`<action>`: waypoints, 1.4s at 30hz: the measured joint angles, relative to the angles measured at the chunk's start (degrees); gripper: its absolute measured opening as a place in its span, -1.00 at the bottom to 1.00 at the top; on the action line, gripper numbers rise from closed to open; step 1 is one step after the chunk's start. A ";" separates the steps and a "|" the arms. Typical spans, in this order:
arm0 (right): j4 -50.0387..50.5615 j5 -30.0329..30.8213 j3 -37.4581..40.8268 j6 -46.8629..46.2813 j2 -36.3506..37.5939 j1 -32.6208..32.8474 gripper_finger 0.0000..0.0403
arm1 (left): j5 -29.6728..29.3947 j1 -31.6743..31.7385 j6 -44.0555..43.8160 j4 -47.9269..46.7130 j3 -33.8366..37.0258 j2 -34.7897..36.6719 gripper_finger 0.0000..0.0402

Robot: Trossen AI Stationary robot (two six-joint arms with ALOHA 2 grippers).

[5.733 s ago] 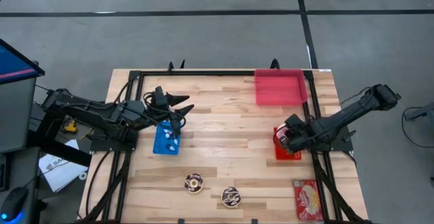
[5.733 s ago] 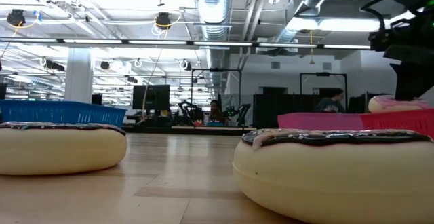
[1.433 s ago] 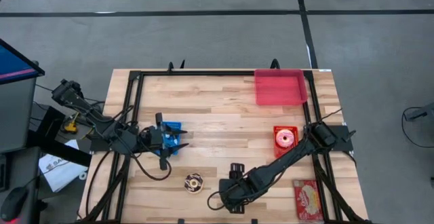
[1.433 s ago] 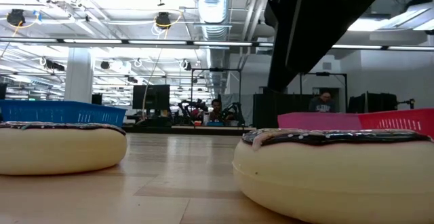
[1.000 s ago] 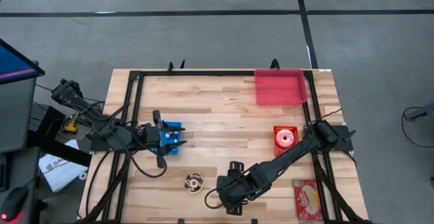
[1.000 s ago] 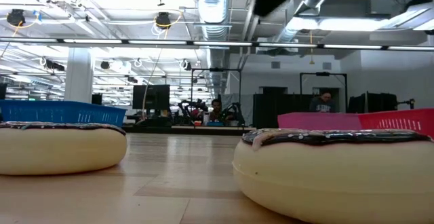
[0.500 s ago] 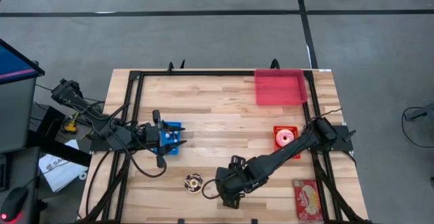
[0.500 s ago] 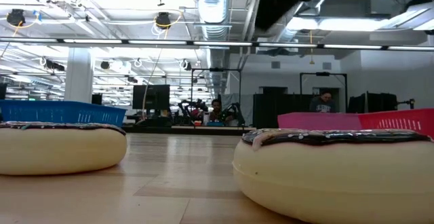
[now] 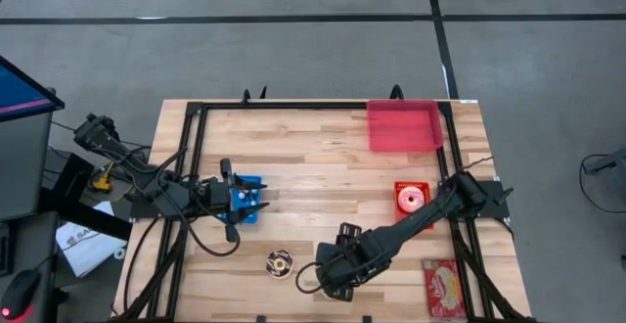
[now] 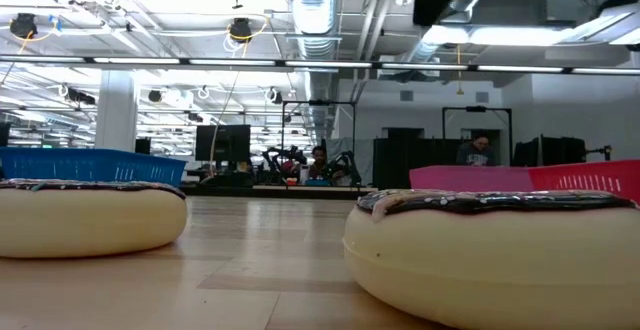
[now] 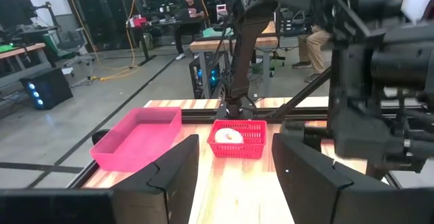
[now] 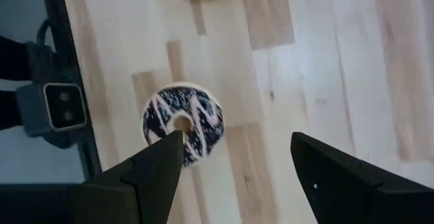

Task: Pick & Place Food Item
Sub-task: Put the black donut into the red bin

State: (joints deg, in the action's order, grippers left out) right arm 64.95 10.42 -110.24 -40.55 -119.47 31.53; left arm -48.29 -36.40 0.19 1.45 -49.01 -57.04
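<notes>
Two chocolate-glazed doughnuts lie flat on the wooden table near its front edge. The left doughnut (image 9: 281, 262) (image 10: 90, 215) lies apart from both arms. The right doughnut (image 12: 183, 122) (image 10: 500, 255) lies under my right gripper (image 12: 237, 176), which hovers open above it, pointing steeply down. In the right wrist view the doughnut shows beside one fingertip, untouched. My right gripper (image 9: 333, 279) hides it in the high view. My left gripper (image 11: 237, 176) waits open and level over the blue basket (image 9: 251, 183) at the left. A pink doughnut (image 9: 411, 199) rests in the red basket (image 11: 237, 146).
A pink tray (image 9: 403, 125) stands at the far right corner, and a red snack packet (image 9: 445, 289) lies at the near right. The black frame rail and a small camera unit (image 12: 55, 107) run along the front edge beside the doughnuts. Bare wood lies mid-table.
My right gripper has risen a little and moved from the red basket to above the right doughnut, turning and opening wider. Both doughnuts lie where they were.
</notes>
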 joint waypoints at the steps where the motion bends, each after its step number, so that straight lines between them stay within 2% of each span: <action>1: -2.17 0.01 1.47 -0.40 0.04 0.07 0.31 | 0.02 0.00 0.00 -0.03 0.00 0.00 -0.10; 9: -10.27 0.02 10.64 -3.49 0.13 0.79 0.31 | 0.00 0.00 0.00 -0.11 0.00 0.01 -0.10; 19: -18.81 -1.14 16.98 -8.24 0.16 2.85 0.31 | -0.20 0.00 0.00 -0.13 0.00 0.01 -0.10; 26: -21.24 -1.32 19.48 -9.04 0.17 3.49 0.31 | -0.20 0.00 0.00 -0.13 0.00 0.01 -0.10; 42: -24.01 -0.14 19.60 -7.05 -1.30 1.86 0.31 | -0.14 0.00 0.00 -0.15 0.00 0.01 -0.10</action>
State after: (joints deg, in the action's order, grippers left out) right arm 40.94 10.28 -90.65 -47.59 -120.77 33.39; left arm -48.42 -36.40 0.19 1.30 -49.01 -57.03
